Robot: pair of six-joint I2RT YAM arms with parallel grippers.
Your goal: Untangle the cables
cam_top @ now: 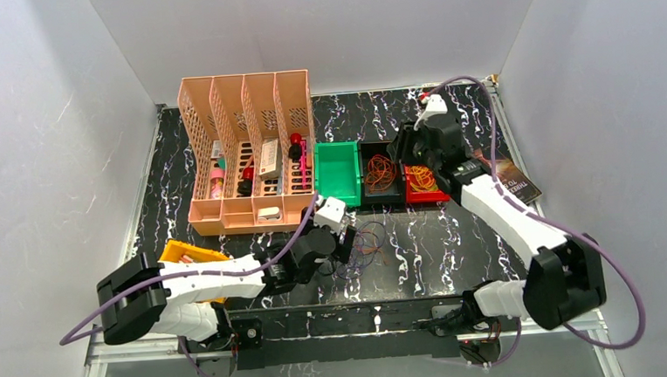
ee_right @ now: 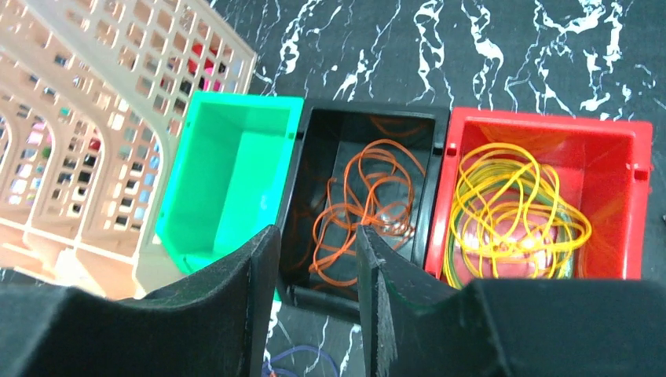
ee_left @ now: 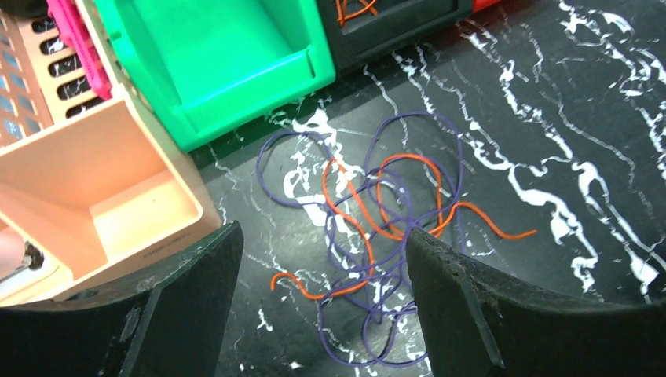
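Observation:
A loose tangle of cables (cam_top: pixel 368 239) lies on the black marbled table in front of the bins. In the left wrist view the tangle (ee_left: pixel 377 228) is thin dark blue-purple loops wound through an orange cable (ee_left: pixel 371 255). My left gripper (cam_top: pixel 348 244) hangs just above it, open and empty, and its jaws (ee_left: pixel 322 236) straddle the near part of the tangle. My right gripper (cam_top: pixel 407 153) is open and empty (ee_right: pixel 316 236) over the black bin (ee_right: pixel 314 141), which holds orange cables (ee_right: pixel 361 204). The red bin (ee_right: pixel 620 157) holds yellow cables (ee_right: pixel 510 212).
An empty green bin (cam_top: pixel 338 175) stands left of the black bin. A peach file organizer (cam_top: pixel 249 150) with small items stands at the back left. A yellow bin (cam_top: pixel 189 250) lies under the left arm. A dark booklet (cam_top: pixel 513 177) lies at the right.

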